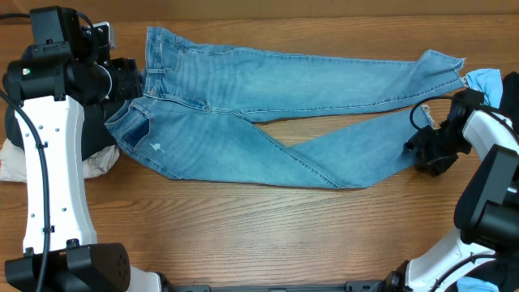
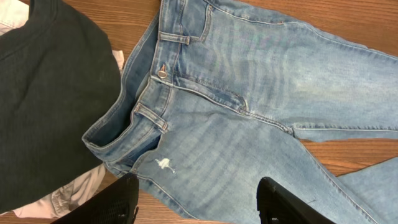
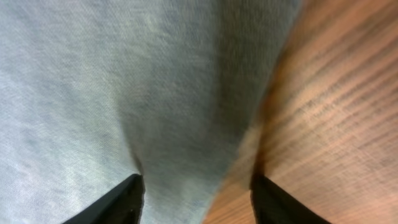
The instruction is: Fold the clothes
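The light-blue jeans lie flat on the wooden table, waistband at the left and both legs running right in a narrow V. My left gripper hovers over the waistband and button, open and empty. The left wrist view shows its fingers spread above the jeans near the hip. My right gripper is at the hem end of the near leg. In the right wrist view its fingers are apart, with the denim and its pale edge between them.
A dark navy top over a white garment lies under the left arm, touching the jeans' waist; it also shows in the left wrist view. A small sky-blue cloth sits at the far right by the upper hem.
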Motion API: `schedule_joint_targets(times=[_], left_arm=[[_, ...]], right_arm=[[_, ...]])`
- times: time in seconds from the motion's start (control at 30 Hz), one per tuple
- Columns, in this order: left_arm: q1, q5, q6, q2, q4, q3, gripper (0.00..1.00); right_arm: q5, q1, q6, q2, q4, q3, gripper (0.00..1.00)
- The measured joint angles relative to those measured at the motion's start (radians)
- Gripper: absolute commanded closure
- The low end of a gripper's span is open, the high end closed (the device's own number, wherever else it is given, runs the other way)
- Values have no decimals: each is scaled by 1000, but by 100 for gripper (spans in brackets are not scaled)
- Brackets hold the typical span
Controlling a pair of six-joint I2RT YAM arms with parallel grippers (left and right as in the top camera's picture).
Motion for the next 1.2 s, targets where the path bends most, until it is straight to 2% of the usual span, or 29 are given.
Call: schedule_joint_targets(times=[0.03, 0.13, 0.2, 0.27, 0.37, 0.5, 0.6, 0.77, 0.93, 1.13, 1.17, 1.2], left_arm=[[0, 0, 0, 0, 0, 0, 35], [0, 0, 0, 0, 0, 0, 33], [0, 0, 0, 0, 6, 0, 32], [0, 0, 0, 0, 8, 0, 32], [0, 0, 0, -1, 9, 0, 32], [0, 0, 0, -2, 11, 0, 30], [0, 0, 0, -2, 16, 0, 29], [0, 0, 0, -2, 26, 0, 27], [0, 0, 0, -2, 39, 0, 28], [0, 0, 0, -2, 39, 0, 27], [0, 0, 0, -2, 38, 0, 27], [0, 0, 0, -2, 39, 0, 27]], right_arm=[[-15, 6, 10, -23, 81, -40, 76], [-42, 8, 20, -45, 165, -90, 96], [-57, 8, 15, -45, 162, -91, 96], [-47, 10, 10, -43, 79, -66, 96], [65, 15, 22, -57, -156, 36, 96], [261, 22, 45, -177, -508, 298, 96], [333, 22, 47, -278, -663, 433, 96], [359, 22, 47, -315, -727, 461, 96], [348, 32, 47, -298, -648, 461, 96], [350, 100, 46, -148, -579, 461, 96], [349, 109, 47, -114, -539, 460, 82], [349, 118, 46, -70, -463, 460, 40]])
